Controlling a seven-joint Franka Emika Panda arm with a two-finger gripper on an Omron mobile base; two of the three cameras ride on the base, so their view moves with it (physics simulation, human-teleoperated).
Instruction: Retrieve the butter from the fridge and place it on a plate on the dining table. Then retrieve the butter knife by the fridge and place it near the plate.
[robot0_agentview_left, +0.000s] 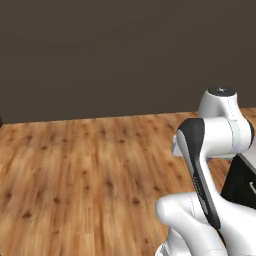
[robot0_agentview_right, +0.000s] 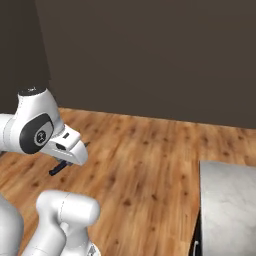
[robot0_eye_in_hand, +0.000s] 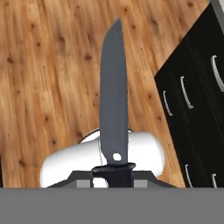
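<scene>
One butter knife (robot0_eye_in_hand: 113, 96) clamped in the end effector (robot0_eye_in_hand: 113, 171) above wood floor (robot0_agentview_left: 85, 170), dark wall (robot0_agentview_left: 110, 55) behind

Butter knife (robot0_eye_in_hand: 113, 100) held in the gripper (robot0_eye_in_hand: 113, 173), blade projecting forward above the wooden floor (robot0_eye_in_hand: 48, 74); drawer cabinet (robot0_eye_in_hand: 197, 100) to the right; marble counter (robot0_agentview_right: 230, 210) at right base view's lower right

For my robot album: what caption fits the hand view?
Dark knife held over the wooden floor, black drawers alongside.

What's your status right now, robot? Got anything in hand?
End effector shut on the knife, blade pointing ahead. Carried over wood floor. Marble counter on the right; black drawers nearby. Nothing blocking.
</scene>
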